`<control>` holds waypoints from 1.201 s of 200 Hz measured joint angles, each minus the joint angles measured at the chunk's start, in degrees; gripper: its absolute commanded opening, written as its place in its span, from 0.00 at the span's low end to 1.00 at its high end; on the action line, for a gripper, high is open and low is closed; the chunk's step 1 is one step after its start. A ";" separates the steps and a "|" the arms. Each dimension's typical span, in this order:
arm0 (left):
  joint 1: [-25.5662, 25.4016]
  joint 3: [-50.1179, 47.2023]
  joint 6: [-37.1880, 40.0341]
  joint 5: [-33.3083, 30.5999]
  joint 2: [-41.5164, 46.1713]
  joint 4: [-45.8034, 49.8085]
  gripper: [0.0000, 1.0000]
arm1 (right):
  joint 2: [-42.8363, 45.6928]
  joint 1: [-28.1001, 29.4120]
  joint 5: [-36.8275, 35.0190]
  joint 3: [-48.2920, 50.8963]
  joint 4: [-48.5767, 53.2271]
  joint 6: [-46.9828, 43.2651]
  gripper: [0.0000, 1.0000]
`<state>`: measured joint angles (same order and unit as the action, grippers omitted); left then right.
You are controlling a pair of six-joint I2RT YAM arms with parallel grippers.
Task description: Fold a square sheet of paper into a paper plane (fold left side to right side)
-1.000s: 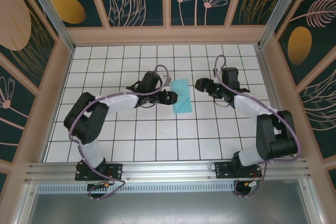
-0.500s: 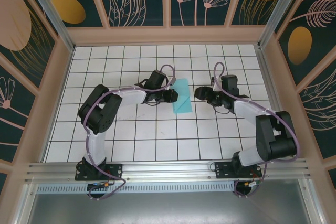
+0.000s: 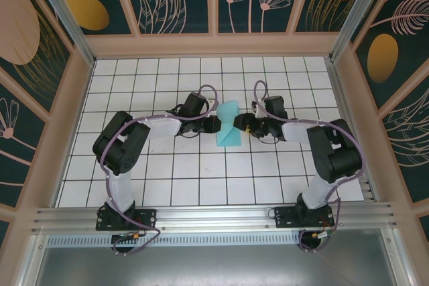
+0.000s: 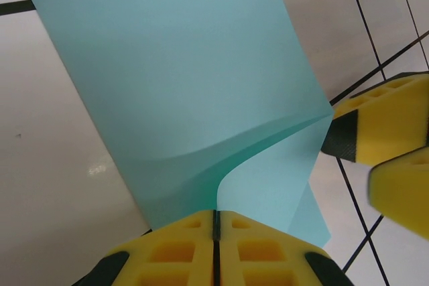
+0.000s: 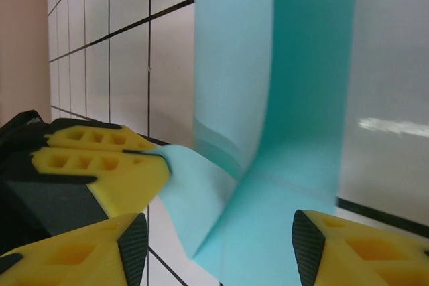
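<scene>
On your tiled table point(image 3: 167, 185), the square sheet of paper point(image 3: 228, 126) lies mid-grid between both arms, and its left edge now curls up off the tiles. Within the last second your left gripper point(image 3: 213, 124) has clamped onto that edge. Your right gripper point(image 3: 243, 124) has swung in to the sheet's right side, jaws apart and holding nothing. I judge the left-to-right fold is just starting. The left wrist view shows the pinch and the lifted curl, which the overhead view flattens out.
</scene>
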<state>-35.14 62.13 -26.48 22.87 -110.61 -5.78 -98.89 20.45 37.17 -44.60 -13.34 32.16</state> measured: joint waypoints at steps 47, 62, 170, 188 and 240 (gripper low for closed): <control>0.28 -0.44 -0.02 -0.87 0.00 -0.46 0.12 | -5.14 1.09 0.63 -2.78 -2.14 2.03 0.42; 0.44 -0.83 -0.02 -1.03 0.11 -0.57 0.14 | -6.01 1.14 0.68 -3.15 -2.38 2.36 0.33; 6.88 -11.50 -5.88 -3.78 22.69 -2.69 0.98 | 2.80 -2.69 5.33 -3.54 -6.62 2.86 0.00; 9.07 -13.64 -9.68 -2.69 29.09 -5.40 0.98 | 7.76 -4.83 7.82 -3.52 -10.21 4.07 0.00; 9.64 -15.02 -22.03 7.63 33.70 -18.27 0.98 | 14.45 -4.96 13.38 -5.77 -18.88 10.49 0.01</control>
<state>-25.50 47.11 -48.51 30.50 -76.90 -24.05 -84.44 15.49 50.54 -50.37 -32.23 42.65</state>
